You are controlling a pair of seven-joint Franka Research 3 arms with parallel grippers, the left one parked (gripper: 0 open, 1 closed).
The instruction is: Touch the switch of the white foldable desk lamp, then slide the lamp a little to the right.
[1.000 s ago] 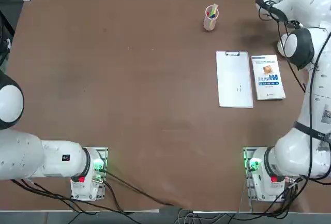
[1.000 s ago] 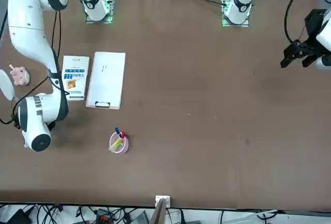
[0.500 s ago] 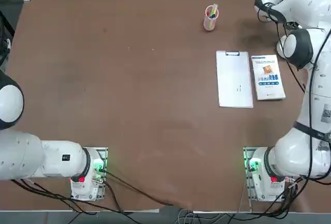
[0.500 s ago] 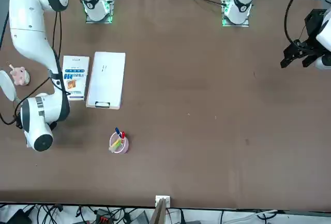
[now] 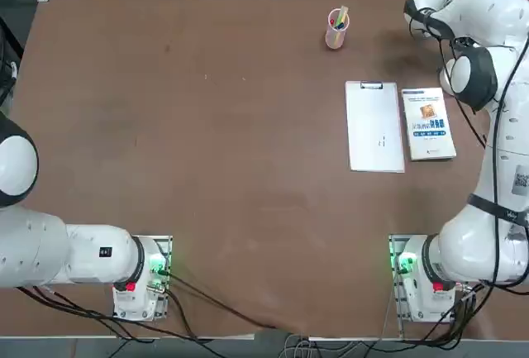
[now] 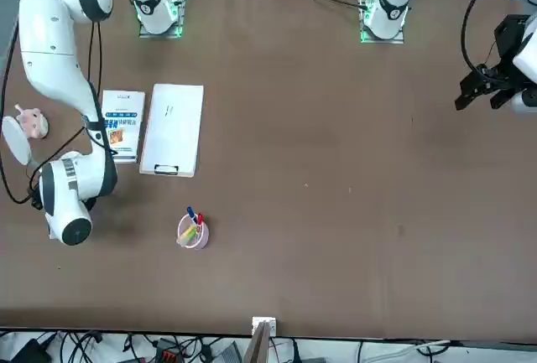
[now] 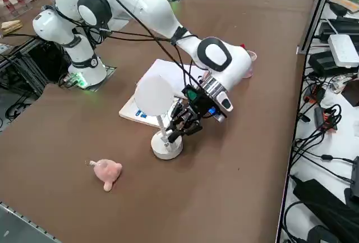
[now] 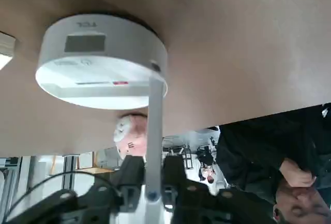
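The white foldable desk lamp (image 7: 166, 145) stands near the table's right edge, its round base on the brown top and its flat head (image 7: 153, 95) raised on a thin arm. My right gripper (image 7: 179, 125) reaches down beside it at stem height. In the right wrist view the thin arm (image 8: 154, 125) runs from the base (image 8: 101, 53) straight between my two fingers (image 8: 132, 175), and the gripper (image 8: 153, 176) is shut on it. In the front view only the lamp head (image 6: 15, 135) shows, beside my forearm.
A pink toy (image 7: 106, 172) lies close to the lamp, toward the table's corner. A booklet (image 5: 427, 123) and a white clipboard (image 5: 374, 126) lie just inward of the lamp. A pink pen cup (image 5: 336, 29) stands farther back. A person (image 8: 274, 151) stands beyond the table.
My right arm has shifted slightly toward the table's middle, and the lamp head has moved with it in the front view.
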